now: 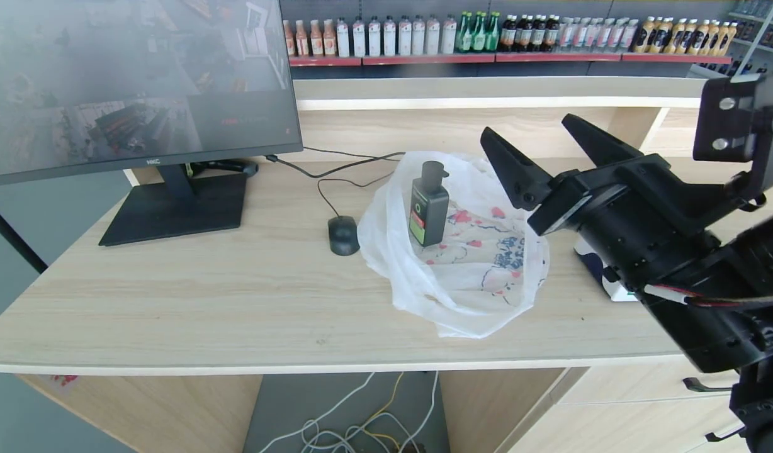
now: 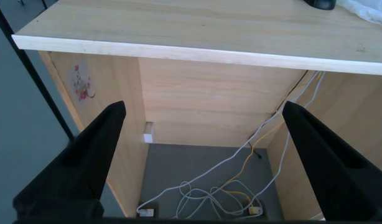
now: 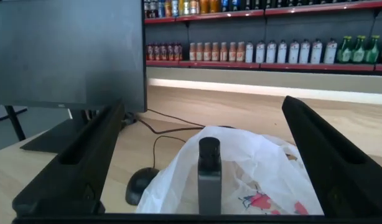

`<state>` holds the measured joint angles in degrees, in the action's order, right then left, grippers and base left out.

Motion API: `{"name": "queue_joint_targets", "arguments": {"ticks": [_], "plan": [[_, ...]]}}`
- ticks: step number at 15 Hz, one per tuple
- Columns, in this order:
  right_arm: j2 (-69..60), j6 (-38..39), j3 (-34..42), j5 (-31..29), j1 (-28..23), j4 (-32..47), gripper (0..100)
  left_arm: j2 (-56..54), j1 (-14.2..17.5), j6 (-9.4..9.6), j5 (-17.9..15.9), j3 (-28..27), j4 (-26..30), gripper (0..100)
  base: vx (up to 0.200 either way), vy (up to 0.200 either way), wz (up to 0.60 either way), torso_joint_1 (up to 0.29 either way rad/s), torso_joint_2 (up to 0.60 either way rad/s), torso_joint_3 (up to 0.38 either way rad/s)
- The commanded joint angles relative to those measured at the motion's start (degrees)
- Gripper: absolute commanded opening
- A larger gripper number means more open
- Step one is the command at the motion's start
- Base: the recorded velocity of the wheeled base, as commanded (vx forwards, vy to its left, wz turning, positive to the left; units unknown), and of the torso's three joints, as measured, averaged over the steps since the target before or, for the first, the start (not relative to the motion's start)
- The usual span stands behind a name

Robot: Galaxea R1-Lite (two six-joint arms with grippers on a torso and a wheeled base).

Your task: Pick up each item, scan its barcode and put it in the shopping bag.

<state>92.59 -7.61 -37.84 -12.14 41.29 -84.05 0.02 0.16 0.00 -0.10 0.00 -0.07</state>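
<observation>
A dark grey pump bottle (image 1: pixel 428 207) with a green and red label stands upright in the open mouth of a white printed shopping bag (image 1: pixel 481 270) lying on the wooden counter (image 1: pixel 204 296). My right gripper (image 1: pixel 528 129) hovers open and empty just right of the bag, above the counter, its fingers pointing at it. In the right wrist view the bottle (image 3: pixel 209 177) and bag (image 3: pixel 265 162) lie straight ahead between the spread fingers of the gripper (image 3: pixel 203 102). My left gripper (image 2: pixel 204 106) is open and empty, slightly above and in front of the counter's front edge (image 2: pixel 178 53).
A monitor (image 1: pixel 135 82) on its stand fills the counter's left rear, with a black mouse (image 1: pixel 343 234) and cable beside the bag. A white and dark blue box (image 1: pixel 597 267) lies partly hidden under my right arm. Loose cables (image 2: pixel 222 186) hang under the counter. Bottle shelves (image 1: pixel 487 31) line the back.
</observation>
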Motion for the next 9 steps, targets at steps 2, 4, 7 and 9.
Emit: {"name": "queue_joint_targets", "arguments": {"ticks": [2, 4, 7, 9], "plan": [[-1.18, -0.04, 4.88, -0.16, 0.99, -1.38, 100, -0.02, 0.02, 0.0, 0.01, 0.0, -0.01, 100, 0.0, 0.0, 0.0, 0.0, 0.0, 0.0], [-0.3, -0.3, 5.32, -0.16, 1.95, -1.55, 100, -0.02, 0.02, 0.0, 0.01, 0.0, -0.01, 100, 0.0, 0.0, 0.0, 0.0, 0.0, 0.0], [-0.13, 3.12, 8.84, -0.16, 3.62, -2.52, 100, -0.02, 0.02, 0.0, 0.01, 0.0, -0.01, 100, 0.0, 0.0, 0.0, 0.0, 0.0, 0.0], [1.28, 2.86, 9.28, -0.34, 3.89, -2.78, 100, -0.02, 0.02, 0.0, 0.01, 0.0, -0.01, 100, 0.0, 0.0, 0.0, 0.0, 0.0, 0.0]]}}
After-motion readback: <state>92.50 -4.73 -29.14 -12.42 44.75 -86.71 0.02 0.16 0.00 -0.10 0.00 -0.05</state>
